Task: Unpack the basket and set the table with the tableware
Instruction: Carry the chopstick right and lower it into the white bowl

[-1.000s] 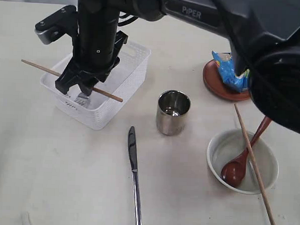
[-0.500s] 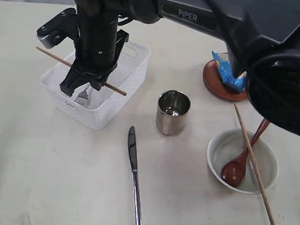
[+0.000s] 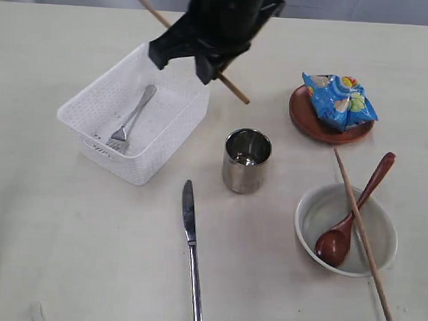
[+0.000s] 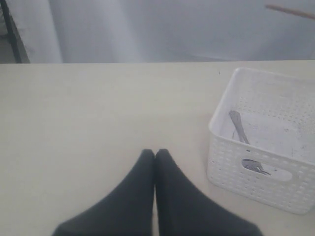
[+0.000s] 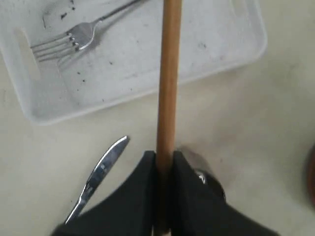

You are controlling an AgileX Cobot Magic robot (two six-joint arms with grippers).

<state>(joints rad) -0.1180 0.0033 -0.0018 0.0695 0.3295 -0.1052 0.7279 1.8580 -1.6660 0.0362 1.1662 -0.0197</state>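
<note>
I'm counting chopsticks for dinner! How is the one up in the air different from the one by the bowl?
The held chopstick is pinched in the right pincer; the other chopstick lies free. The held one hangs in the air; the other rests across the bowl. Both are thin brown wooden sticks.

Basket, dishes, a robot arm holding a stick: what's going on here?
The right arm is unpacking a white basket to set the table. Its jaws are shut on one wooden chopstick, held in the air by the basket. Only a fork lies in the basket. A knife and steel cup are already out.
</note>
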